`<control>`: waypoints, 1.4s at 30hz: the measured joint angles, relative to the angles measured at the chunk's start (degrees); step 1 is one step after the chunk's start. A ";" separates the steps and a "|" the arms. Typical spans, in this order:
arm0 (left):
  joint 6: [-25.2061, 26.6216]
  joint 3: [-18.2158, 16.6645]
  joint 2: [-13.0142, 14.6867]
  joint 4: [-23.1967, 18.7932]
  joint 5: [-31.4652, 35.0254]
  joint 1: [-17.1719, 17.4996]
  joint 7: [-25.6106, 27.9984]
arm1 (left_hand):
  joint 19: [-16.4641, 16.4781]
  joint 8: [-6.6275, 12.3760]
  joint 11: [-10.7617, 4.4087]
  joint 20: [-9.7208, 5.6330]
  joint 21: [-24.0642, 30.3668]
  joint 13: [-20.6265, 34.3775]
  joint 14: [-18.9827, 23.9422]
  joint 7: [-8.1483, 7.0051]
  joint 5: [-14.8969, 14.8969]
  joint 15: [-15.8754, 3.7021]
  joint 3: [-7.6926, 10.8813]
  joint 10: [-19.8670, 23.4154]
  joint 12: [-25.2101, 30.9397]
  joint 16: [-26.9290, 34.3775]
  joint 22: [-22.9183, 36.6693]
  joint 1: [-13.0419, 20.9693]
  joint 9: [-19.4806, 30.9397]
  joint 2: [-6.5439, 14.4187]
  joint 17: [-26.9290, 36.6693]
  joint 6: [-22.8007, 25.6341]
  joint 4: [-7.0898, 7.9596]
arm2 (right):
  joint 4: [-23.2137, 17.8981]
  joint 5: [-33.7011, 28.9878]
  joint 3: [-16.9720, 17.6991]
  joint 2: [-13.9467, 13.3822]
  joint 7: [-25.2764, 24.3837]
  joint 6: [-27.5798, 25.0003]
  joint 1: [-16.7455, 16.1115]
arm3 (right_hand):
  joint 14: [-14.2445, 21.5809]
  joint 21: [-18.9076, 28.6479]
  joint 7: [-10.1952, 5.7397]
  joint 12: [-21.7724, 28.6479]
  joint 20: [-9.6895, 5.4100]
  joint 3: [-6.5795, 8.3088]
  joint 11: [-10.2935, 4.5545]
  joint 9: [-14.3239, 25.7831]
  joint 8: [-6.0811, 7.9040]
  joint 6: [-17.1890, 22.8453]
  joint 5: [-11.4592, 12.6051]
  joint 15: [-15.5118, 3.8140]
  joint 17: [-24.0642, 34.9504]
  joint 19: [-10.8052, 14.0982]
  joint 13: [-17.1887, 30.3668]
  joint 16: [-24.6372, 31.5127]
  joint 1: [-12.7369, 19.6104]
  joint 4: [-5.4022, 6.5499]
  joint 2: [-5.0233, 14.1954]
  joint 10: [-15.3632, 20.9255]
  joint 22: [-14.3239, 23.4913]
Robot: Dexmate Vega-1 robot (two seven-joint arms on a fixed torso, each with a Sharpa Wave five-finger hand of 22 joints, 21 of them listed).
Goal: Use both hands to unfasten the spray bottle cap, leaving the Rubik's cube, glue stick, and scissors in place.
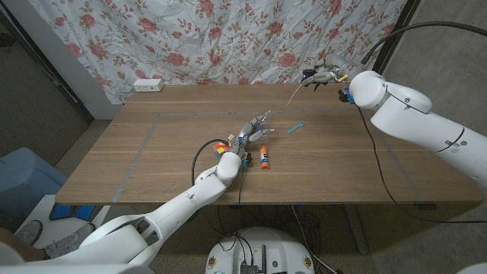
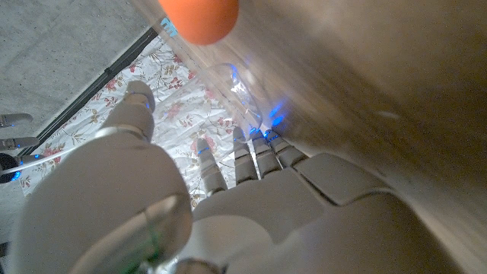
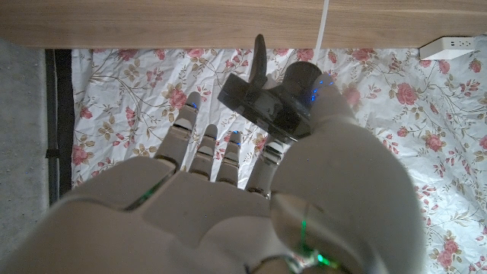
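- Cap (image 3: 266,103) with white dip tube (image 1: 294,94) already off, pinched in right hand (image 1: 329,74), lifted over table's (image 1: 342,164) far edge.
- Left hand (image 1: 247,137) wraps clear bottle (image 1: 262,122) mid-table, steadying it.
- Cube (image 1: 221,148), glue stick (image 1: 263,158), scissors (image 1: 296,128) undisturbed nearby.

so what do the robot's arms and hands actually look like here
Both arms are smooth, glossy white shells with rounded joints and thin dark seams. A black cable runs along each. The left hand and right hand are grey-white with segmented fingers and small blue lights near the fingertips. A green light glows at each wrist.
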 measured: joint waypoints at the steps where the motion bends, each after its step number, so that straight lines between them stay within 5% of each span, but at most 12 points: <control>1: 0.02 -0.04 0.03 -0.09 -0.02 0.07 0.00 | -0.03 -0.12 0.00 0.02 0.00 0.00 -0.33 0.14 0.00 -0.02 0.00 0.00 0.00 0.00 0.00 0.11 0.00 -0.10 0.00 -0.14 0.00 | -0.05 -0.02 -0.02 0.00 0.01 -0.05 0.00 | 0.00 0.00 0.00 0.00 0.00 0.00 0.00 0.00 0.00 0.00 0.00 0.00 0.00 0.00 0.00 0.00 0.00 0.00 0.00 0.00 0.00; 9: -0.01 -0.34 0.26 -0.62 -0.34 0.60 0.00 | -0.79 -1.54 0.62 -0.25 0.00 0.01 -2.27 2.60 0.00 -0.11 -0.48 -2.25 0.00 0.01 -0.02 0.17 -0.01 -1.06 0.01 -2.34 0.01 | -0.40 -0.18 -0.19 0.00 0.08 -0.46 0.09 | 0.20 0.00 0.00 -0.23 0.00 0.00 0.00 0.00 0.00 -0.01 -0.01 -0.20 0.00 0.00 0.00 0.00 0.02 0.00 0.01 0.00 0.00; 24: -0.09 -0.77 0.35 -0.68 -1.44 1.05 -0.62 | -1.27 -2.43 0.72 -0.25 -0.02 0.01 -4.43 4.67 0.00 0.62 -1.00 -4.19 0.00 0.02 -0.15 0.09 -0.01 -1.59 0.03 -3.82 0.05 | -0.57 -0.29 -0.30 0.00 0.11 -0.52 0.13 | 0.20 0.00 -0.01 -0.22 0.00 0.00 0.00 -0.19 0.00 -0.01 0.26 -0.20 0.00 0.00 0.00 0.00 0.26 0.00 0.25 0.00 0.00; 42: -0.50 -1.26 0.84 -0.99 -2.10 1.50 -1.22 | -3.06 -3.15 1.95 -0.83 0.00 0.02 -7.94 14.55 -0.70 1.47 -2.86 -8.71 0.00 0.03 -0.11 -1.42 -0.02 -3.70 0.05 -8.39 0.78 | -0.73 -0.53 -0.39 0.11 0.13 -0.28 0.27 | 0.20 0.00 -0.02 -0.19 0.00 -0.01 0.00 -0.20 0.00 -0.02 0.26 -0.20 0.29 0.00 0.00 0.00 0.26 -0.01 0.24 0.00 0.00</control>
